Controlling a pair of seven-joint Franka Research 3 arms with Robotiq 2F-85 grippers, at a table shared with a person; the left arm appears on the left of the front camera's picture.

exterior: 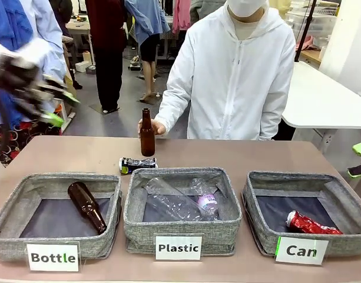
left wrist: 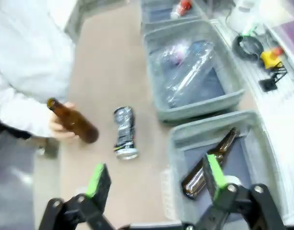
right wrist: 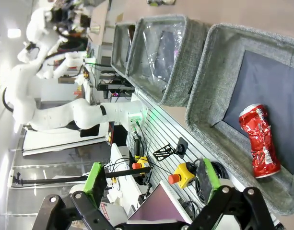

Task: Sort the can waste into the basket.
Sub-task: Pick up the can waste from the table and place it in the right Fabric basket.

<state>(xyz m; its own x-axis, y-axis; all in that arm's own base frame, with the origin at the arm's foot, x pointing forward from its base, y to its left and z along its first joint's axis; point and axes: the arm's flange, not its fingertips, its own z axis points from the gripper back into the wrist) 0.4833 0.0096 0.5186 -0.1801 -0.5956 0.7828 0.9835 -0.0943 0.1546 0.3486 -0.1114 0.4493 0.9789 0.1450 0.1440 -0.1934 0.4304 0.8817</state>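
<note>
My left gripper (left wrist: 155, 177), jaws wide apart, points down at the crumpled black drink can (left wrist: 125, 132) lying on the brown table (left wrist: 113, 62), well apart from the grey woven "Can" basket (exterior: 255, 206). If I descend, I could strike the brown glass bottle (left wrist: 75, 122) a person holds just beside it.

Front view faces the person (exterior: 239, 82) across the table (exterior: 80, 156); both wrist views, raised and rolled, share the basket (exterior: 345, 243)
</note>
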